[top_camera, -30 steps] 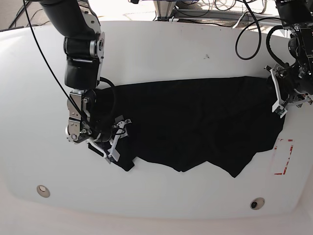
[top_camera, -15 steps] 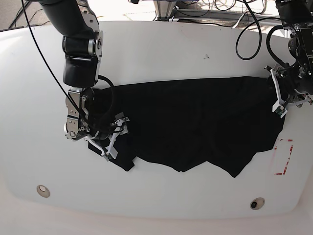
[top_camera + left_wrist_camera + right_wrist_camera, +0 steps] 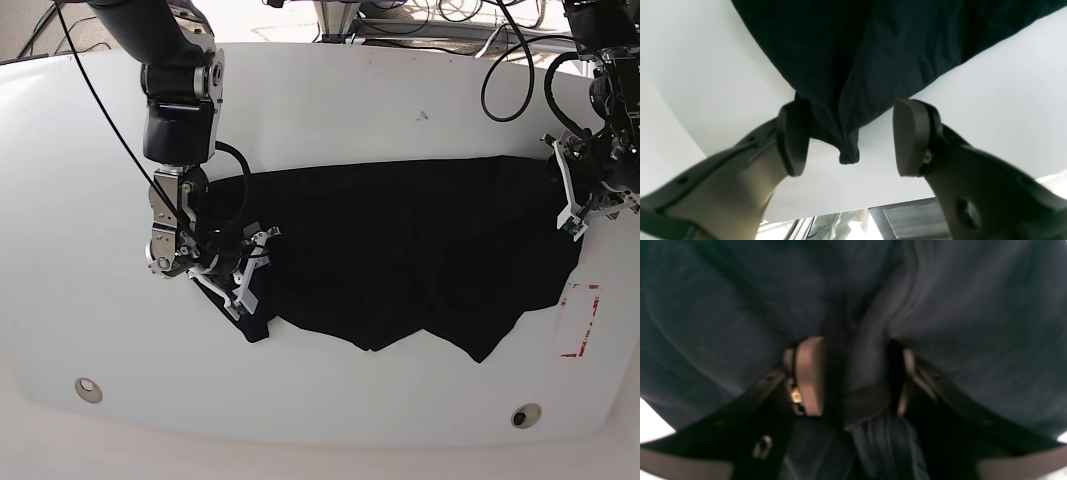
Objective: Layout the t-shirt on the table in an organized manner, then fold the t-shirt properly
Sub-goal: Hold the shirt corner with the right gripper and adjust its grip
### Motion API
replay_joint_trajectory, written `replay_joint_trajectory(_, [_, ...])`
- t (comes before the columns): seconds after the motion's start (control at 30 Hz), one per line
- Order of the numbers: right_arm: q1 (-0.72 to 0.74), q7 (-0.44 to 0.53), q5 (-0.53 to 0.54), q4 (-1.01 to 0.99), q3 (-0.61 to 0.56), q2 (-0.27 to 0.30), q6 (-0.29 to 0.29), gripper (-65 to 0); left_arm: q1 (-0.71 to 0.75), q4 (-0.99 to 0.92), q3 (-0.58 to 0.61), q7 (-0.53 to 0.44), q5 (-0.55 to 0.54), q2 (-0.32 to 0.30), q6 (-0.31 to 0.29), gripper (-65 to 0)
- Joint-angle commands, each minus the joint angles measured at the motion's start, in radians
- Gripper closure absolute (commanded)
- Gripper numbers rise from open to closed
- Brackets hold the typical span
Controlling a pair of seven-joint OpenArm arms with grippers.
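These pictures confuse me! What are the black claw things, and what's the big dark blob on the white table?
It's a robot with two arms, and each arm ends in a claw called a gripper. One picture looks down from above; the other two come from small cameras on the robot's wrists. The dark blob is a black t-shirt spread on the white table. The left gripper is open, with a corner of the shirt lying on the table well below its jaws. The right gripper has a fold of cloth between its fingers, though I can't tell if it's squeezing.

the left claw [image 3: 848, 136] stands with pads wide apart, pinching nothing. the right claw [image 3: 853, 376] angles down low from its bent arm, pads part-way closed around a cloth fold.
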Motion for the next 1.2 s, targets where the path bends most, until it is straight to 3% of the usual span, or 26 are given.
replay_joint_trajectory(0.0, [0.040, -0.006, 0.012, 0.027, 0.003, 0.001, 0.006, -23.8, -0.012, 0.014, -0.006, -0.008, -0.004, -0.018, -0.001, -35.3])
replay_joint_trajectory(0.5, [0.040, -0.043, 0.012, 0.133, 0.003, 0.001, 0.006, -22.7, -0.009, 0.014, -0.006, -0.008, -0.007, -0.019, -0.001, -35.3])
replay_joint_trajectory(0.7, [0.038, -0.043, 0.012, 0.128, 0.003, 0.000, 0.006, -16.6, -0.009, 0.014, -0.006, -0.008, -0.007, -0.019, -0.001, -35.3])
replay_joint_trajectory(0.77, [0.037, -0.043, 0.011, 0.126, 0.003, 0.000, 0.006, -18.9, -0.009, 0.014, -0.006, -0.008, -0.007, -0.019, -0.001, -35.3])
replay_joint_trajectory(0.97, [0.026, -0.035, 0.008, 0.126, 0.005, -0.002, 0.006, -35.0, -0.007, 0.014, -0.006, -0.008, -0.007, -0.019, -0.001, -35.3])
replay_joint_trajectory(1.17, [0.021, -0.008, 0.006, 0.125, 0.005, 0.003, 0.006, -34.4, -0.007, 0.014, -0.006, -0.008, -0.007, -0.019, -0.001, -35.3])
